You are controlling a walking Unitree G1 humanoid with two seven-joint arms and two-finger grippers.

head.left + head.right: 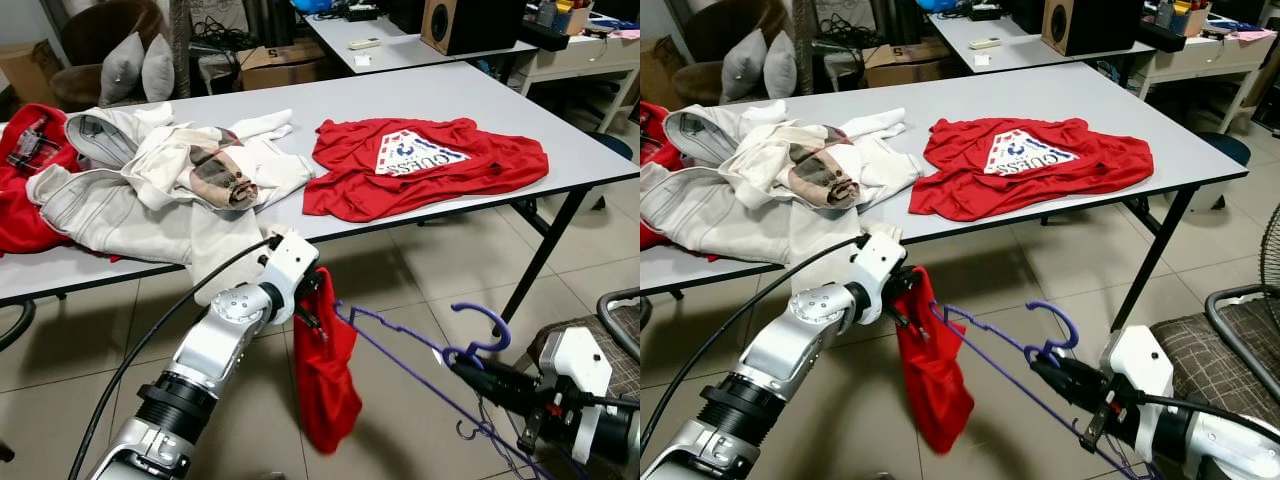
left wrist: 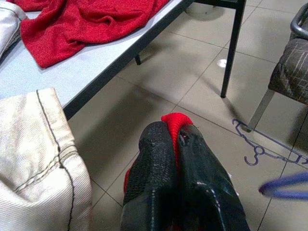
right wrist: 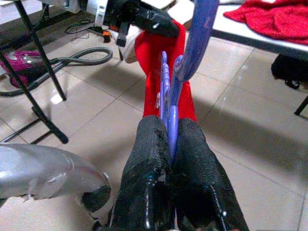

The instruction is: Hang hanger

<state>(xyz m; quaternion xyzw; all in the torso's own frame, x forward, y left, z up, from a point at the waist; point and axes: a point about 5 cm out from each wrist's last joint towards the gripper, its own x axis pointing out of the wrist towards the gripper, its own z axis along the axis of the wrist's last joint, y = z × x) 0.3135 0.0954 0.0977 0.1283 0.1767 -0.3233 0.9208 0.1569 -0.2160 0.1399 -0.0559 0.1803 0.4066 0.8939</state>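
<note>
Left claw point(image 1: 312, 318) pinches red garment point(image 1: 325, 375); right claw point(image 1: 458, 366) grips purple hanger point(image 1: 420, 350).

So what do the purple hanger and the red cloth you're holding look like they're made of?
The purple hanger looks like thin wire with a glossy plastic coating: slim, smooth, evenly coloured; the core cannot be confirmed. The right end effector grips it below the hook. The red cloth looks like soft matte knit fabric, hanging limp in folds from the left end effector.

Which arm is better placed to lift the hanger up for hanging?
Right. The right gripper is shut on the purple hanger below its hook; the left gripper pinches the red garment.
</note>
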